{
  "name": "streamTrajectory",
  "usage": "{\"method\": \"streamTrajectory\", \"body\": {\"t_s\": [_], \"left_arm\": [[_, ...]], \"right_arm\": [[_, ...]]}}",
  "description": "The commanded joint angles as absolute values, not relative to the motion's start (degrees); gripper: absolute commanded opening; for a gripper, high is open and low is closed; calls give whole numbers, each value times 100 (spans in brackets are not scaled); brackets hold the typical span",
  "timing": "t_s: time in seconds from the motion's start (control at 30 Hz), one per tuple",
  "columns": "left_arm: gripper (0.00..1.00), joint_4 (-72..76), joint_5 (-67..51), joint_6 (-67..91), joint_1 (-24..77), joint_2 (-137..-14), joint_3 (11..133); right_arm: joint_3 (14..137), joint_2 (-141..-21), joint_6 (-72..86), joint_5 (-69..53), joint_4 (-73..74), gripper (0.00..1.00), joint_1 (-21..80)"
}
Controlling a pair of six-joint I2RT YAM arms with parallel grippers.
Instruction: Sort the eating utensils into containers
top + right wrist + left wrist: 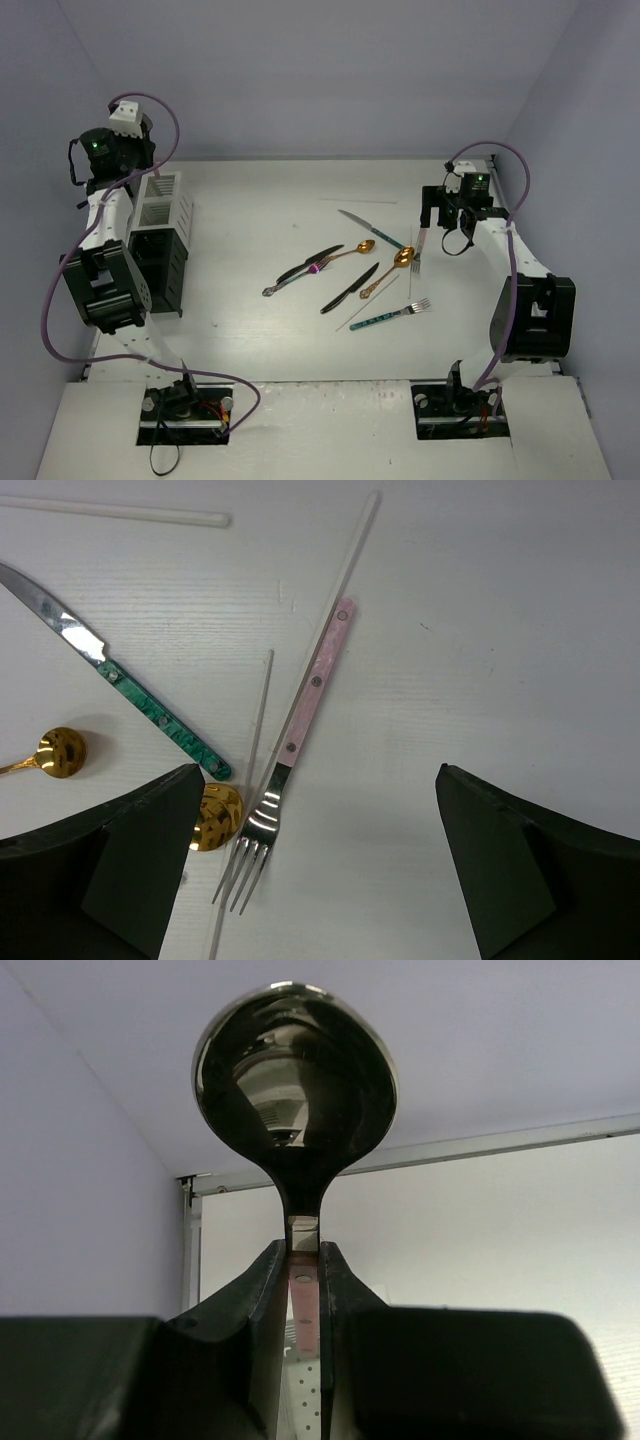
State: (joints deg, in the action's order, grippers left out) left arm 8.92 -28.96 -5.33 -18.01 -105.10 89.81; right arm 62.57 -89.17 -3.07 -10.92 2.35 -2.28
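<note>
Now left end effector [303,1295] clamped on spoon [295,1080] by back-left corner [190,1182]; right end effector [325,855] apart over fork [315,685].

No legible text, label, brand, number or sign in any view.

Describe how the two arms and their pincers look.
Left arm and right arm have white links and black joint housings. A purple cable loops along each, with a green wrist light. Left pincer and right pincer have black wedge-shaped fingers.
</note>
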Motion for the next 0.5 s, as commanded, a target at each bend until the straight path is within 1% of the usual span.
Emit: {"method": "streamTrajectory", "body": {"t_s": [0.0, 0.23, 0.3, 0.33, 0.37, 0.4, 0.43, 0.47], "left_arm": [[0, 1701, -3076, -467, -1854, -10038, 8813], [0, 1889, -3091, -298, -1878, -9973, 8210], [2, 1916, -3078, -271, -1881, -9954, 8131], [5, 1918, -3085, -258, -1881, -9941, 8098], [10, 1923, -3085, -236, -1884, -9937, 8070], [19, 1916, -3085, -224, -1897, -9914, 8040], [33, 1916, -3085, -203, -1892, -9872, 8029], [42, 1916, -3085, -191, -1890, -9829, 8027]], "right_arm": [[6416, -8938, -343, -1028, -26, 100, -246], [6416, -8886, -343, -1011, -26, 100, -246], [6425, -8886, -325, -1019, -26, 100, -246], [6423, -8886, -325, -1021, -26, 100, -246], [6416, -8886, -325, -1028, -26, 100, -246], [6415, -8884, -324, -1029, -26, 100, -246], [6410, -8873, -319, -1035, -26, 100, -246], [6407, -8859, -319, -1046, -26, 100, -246]]}}
